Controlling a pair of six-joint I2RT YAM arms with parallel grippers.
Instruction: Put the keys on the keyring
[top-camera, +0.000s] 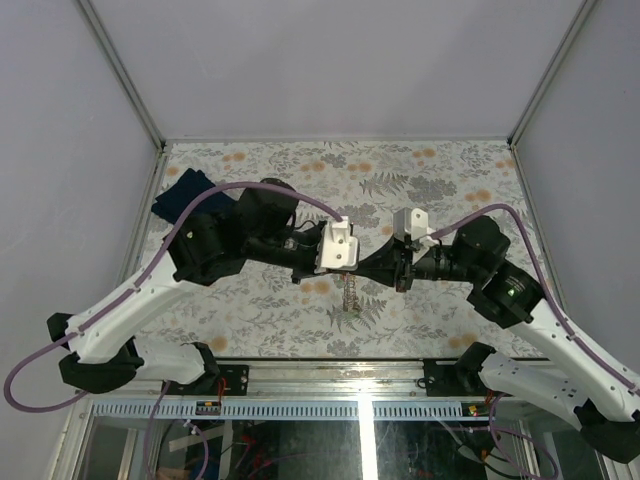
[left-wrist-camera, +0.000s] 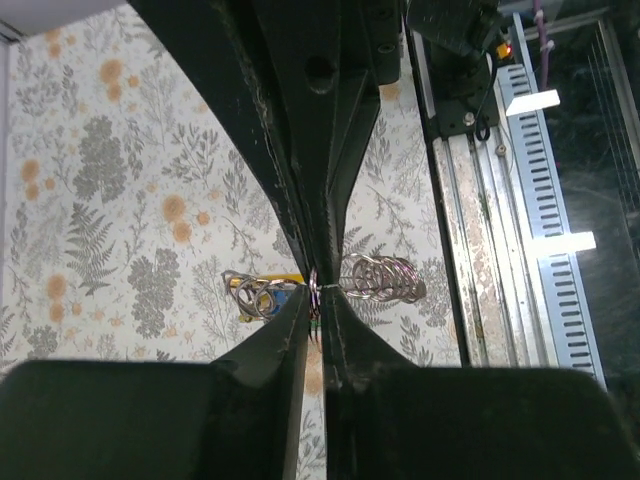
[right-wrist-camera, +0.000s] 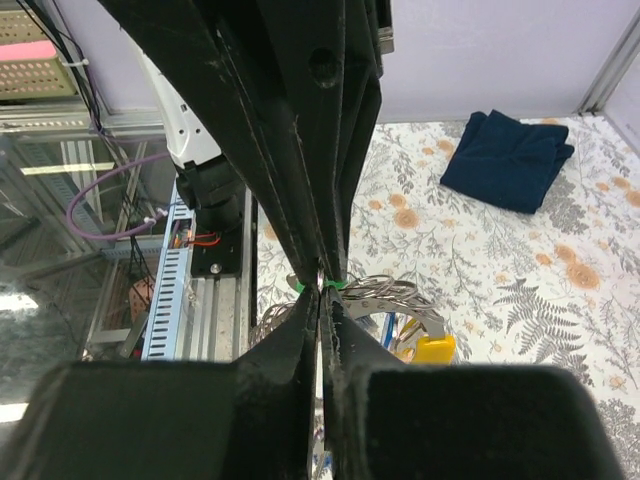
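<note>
Both grippers meet mid-air, likely for threading: right gripper pinches the keyring (left-wrist-camera: 385, 278) between its tips, left gripper is clamped on a green-tagged key (right-wrist-camera: 337, 285) (remaining keys (right-wrist-camera: 435, 348) dangle just beyond its fingertips).

A dark blue folded cloth (top-camera: 181, 192) lies at the far left corner of the surface (top-camera: 440, 165), a sheet printed with grey ferns and orange blossoms. The cloth is rumpled, one fold lapped over another. Plain pale lilac walls (top-camera: 340, 60) close the far edge and both sides, joined by slim aluminium corner posts (top-camera: 121, 72). A white slotted cable duct (top-camera: 300, 409) runs along the near edge.
</note>
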